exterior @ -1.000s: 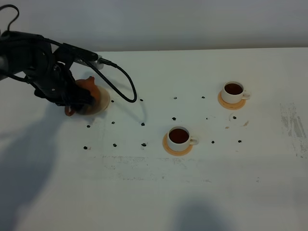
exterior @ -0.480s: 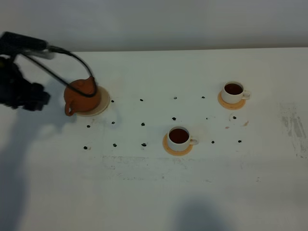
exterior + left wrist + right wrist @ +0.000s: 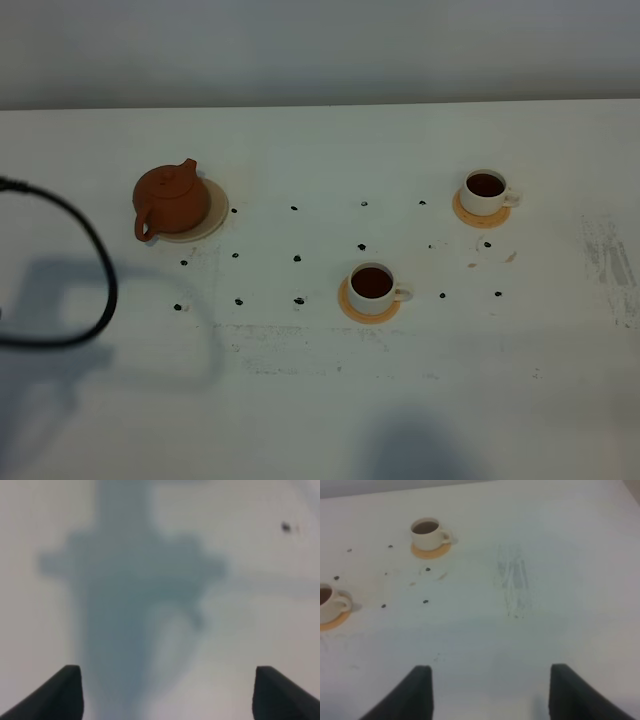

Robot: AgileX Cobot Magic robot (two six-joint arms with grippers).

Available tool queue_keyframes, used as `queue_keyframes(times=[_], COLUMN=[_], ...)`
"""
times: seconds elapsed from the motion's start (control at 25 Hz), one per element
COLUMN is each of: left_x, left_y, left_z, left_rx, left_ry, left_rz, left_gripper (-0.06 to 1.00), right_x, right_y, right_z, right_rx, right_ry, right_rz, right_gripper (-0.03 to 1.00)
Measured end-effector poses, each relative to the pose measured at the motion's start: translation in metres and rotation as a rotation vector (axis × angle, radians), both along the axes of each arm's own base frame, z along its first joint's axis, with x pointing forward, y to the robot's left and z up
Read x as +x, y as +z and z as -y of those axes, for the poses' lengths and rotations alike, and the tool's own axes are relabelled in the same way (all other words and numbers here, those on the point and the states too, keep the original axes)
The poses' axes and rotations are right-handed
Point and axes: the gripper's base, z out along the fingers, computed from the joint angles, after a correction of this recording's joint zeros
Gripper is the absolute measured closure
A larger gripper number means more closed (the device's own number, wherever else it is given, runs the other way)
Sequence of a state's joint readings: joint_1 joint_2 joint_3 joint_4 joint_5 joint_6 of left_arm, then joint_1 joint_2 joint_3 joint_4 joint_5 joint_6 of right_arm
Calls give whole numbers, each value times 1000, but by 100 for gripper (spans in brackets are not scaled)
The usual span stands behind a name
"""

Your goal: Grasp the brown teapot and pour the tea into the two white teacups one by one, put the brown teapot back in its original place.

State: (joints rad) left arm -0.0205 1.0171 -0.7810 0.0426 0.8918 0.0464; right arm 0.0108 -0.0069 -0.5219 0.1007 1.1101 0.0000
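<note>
Teapot (image 3: 172, 199) sits upright on its plate (image 3: 214, 219), spout turned toward the far-right and handle toward the table's near-left — resting where the task wants it, with nothing touching it. Both cups hold tea: the near cup (image 3: 373, 288) and the far cup (image 3: 486, 191) each stand centred on a coaster (image 3: 347, 305), which reads as pouring done, the coasters there to catch drips.

The left gripper (image 3: 165, 692) is spread wide and empty; between its fingers (image 3: 65, 692) lies only bare table (image 3: 330, 400) and the arm's own shadow, so the teapot is well outside them and out of that wrist view. In the high view only a loop of the arm's cable (image 3: 95, 270) shows at the left edge — my guess is that the arm is parked clear of the pot.

The right gripper (image 3: 487, 692) is also spread with nothing between its fingers; the two cups lie well beyond the tips, off to one side. It looks idle, kept away from the full cups so as not to knock them.

Judged from this, the task looks complete.
</note>
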Motion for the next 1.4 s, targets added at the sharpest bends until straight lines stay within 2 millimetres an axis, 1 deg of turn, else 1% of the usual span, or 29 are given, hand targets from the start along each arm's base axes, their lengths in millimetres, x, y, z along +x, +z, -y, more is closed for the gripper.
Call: queue_keyframes(times=[0.2,0.32,0.48,0.64,0.84,0.96,1.2,1.4], left_x=[-44,-70,-101,-113,-127,-136,-149,-160], left_y=[13,21,22,10,-7,-22,-30,-29], left_z=[-1,-2,-2,-1,-1,-2,-2,-2], left_rx=[-4,-5,-8,-32,-58,-71,-89,-98], left_ry=[7,11,18,36,63,78,101,96], left_rz=[92,111,87,87,239,282,318,389], left_gripper=[31,32,32,32,33,33,33,33], right_x=[0,0,0,0,0,0,0,0], right_y=[0,0,0,0,0,0,0,0], right_z=[0,0,0,0,0,0,0,0], right_rx=[1,1,1,1,1,1,1,1], right_ry=[0,0,0,0,0,0,0,0], right_rz=[0,0,0,0,0,0,0,0], right_gripper=[47,47,47,47,47,47,47,47])
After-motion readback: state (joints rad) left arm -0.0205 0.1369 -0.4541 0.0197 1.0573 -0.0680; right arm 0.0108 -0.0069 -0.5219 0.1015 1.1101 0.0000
